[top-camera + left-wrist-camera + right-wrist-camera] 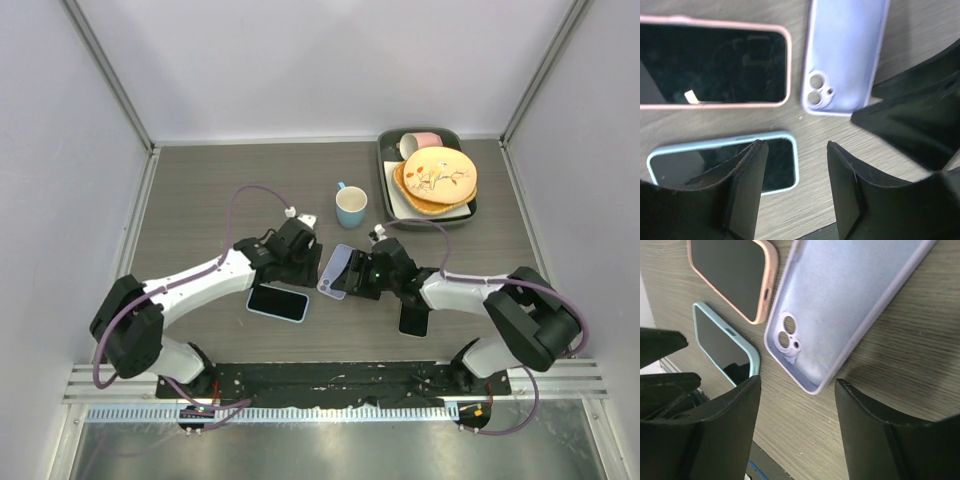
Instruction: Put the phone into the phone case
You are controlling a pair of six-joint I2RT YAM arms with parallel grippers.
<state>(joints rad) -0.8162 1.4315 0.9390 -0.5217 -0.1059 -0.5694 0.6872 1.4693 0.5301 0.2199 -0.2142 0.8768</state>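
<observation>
Nearest, a dark phone [413, 321] lies on the worktop [200, 190], right of a blue-cased one [277, 301]. Beyond, the empty lilac case [335, 269] lies inside-up between the left gripper [796, 146] and right gripper [798, 381], both parted and holding nothing.

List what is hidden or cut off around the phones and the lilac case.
- Pink-cased phone: apparently hidden under the left arm in the top view; cut by the left edge in the left wrist view.
- Lilac case: far end cut off in both wrist views.
- Dark phone: partly under the right arm, top view.
</observation>
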